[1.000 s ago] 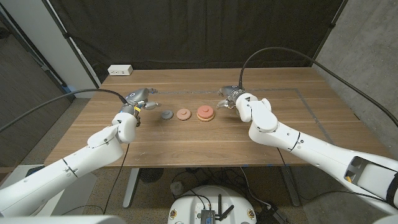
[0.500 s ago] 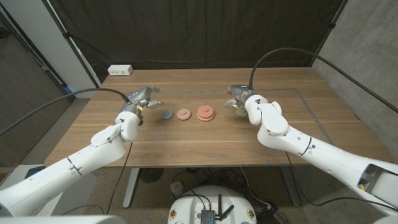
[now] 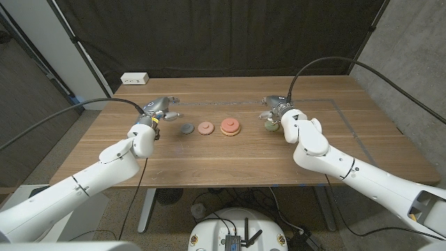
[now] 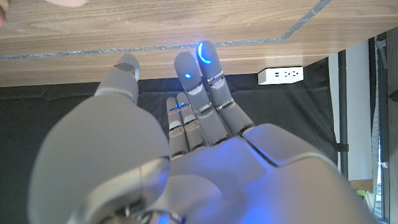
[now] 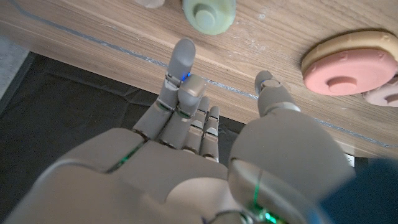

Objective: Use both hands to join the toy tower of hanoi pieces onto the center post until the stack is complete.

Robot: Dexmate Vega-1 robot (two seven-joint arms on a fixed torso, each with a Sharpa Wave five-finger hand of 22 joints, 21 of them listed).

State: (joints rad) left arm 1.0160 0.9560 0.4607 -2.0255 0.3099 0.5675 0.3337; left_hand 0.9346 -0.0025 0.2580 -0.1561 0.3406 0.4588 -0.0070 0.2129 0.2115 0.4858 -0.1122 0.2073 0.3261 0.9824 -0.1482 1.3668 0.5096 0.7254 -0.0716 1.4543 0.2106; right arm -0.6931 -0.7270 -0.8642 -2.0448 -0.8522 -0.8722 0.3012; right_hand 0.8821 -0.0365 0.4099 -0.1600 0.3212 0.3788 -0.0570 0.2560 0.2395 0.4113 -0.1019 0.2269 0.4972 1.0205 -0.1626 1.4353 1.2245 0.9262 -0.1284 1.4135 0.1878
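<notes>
2 open-fingered hands [image 3: 159, 110] [image 3: 277, 108] near discs [image 3: 206, 127]

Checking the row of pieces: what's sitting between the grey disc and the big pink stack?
In the head view, one small salmon disc lies between the grey disc and the pink stack, apart from both.

Green disc [image 3: 269, 127] partly hidden behind right hand [image 3: 277, 111].

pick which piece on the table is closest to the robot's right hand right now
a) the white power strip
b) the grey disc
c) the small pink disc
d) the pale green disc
d: in the head view the pale green disc lies right beside the right hand, and the right wrist view shows it just past the fingertips, while the other pieces sit further toward the table's middle.
</notes>
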